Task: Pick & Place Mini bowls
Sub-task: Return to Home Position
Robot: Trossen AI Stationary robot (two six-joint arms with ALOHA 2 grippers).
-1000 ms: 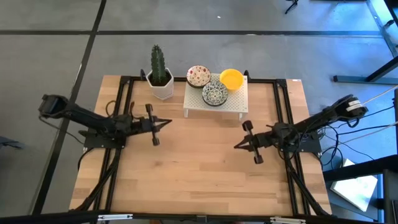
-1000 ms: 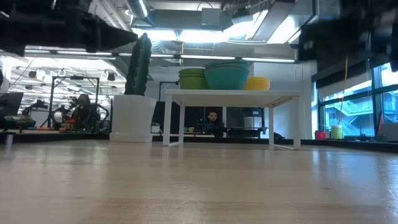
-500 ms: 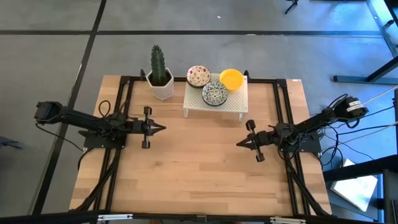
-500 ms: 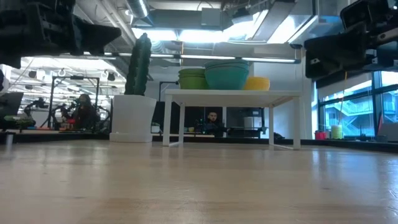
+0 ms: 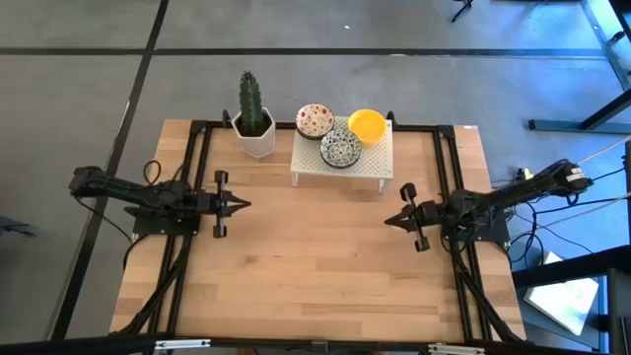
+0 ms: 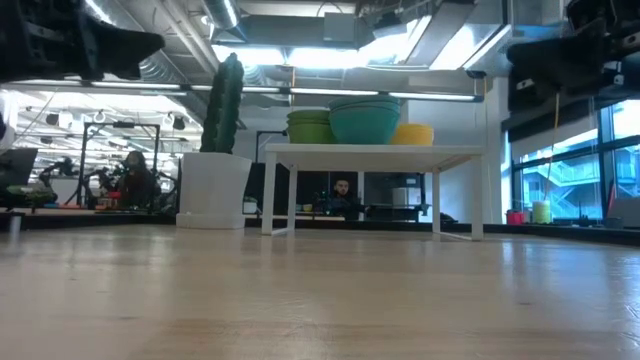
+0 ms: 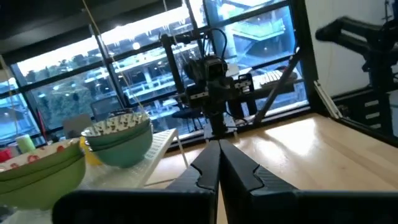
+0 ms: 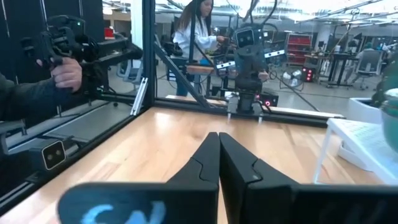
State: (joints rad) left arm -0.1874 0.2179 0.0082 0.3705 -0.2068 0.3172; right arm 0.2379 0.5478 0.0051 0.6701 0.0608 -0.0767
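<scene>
The mini bowls stand in three stacks on a white rack (image 5: 380, 166) at the table's far middle: red-speckled (image 5: 315, 120), blue-green patterned (image 5: 340, 148) and plain yellow (image 5: 367, 124). The low view shows them as green (image 6: 311, 127), teal (image 6: 365, 120) and yellow (image 6: 413, 134) stacks resting on the rack's top. My left gripper (image 5: 246, 204) is shut and empty, level above the table's left middle, pointing right. My right gripper (image 5: 386, 220) is shut and empty at the right middle, pointing left. Both wrist views show the fingers closed together (image 7: 217, 144), (image 8: 219, 135).
A cactus in a white hexagonal pot (image 5: 254, 133) stands left of the rack. Bare wood lies between the two grippers (image 5: 315, 247). Black frame rails run along the table's left and right sides. A person's hand (image 8: 62, 71) and a standing person (image 8: 196, 31) show beyond the table.
Both arms have drawn back from the table's middle. My left gripper moved toward the left edge and my right gripper toward the right edge. Both stayed shut and empty. The bowls have not moved.
</scene>
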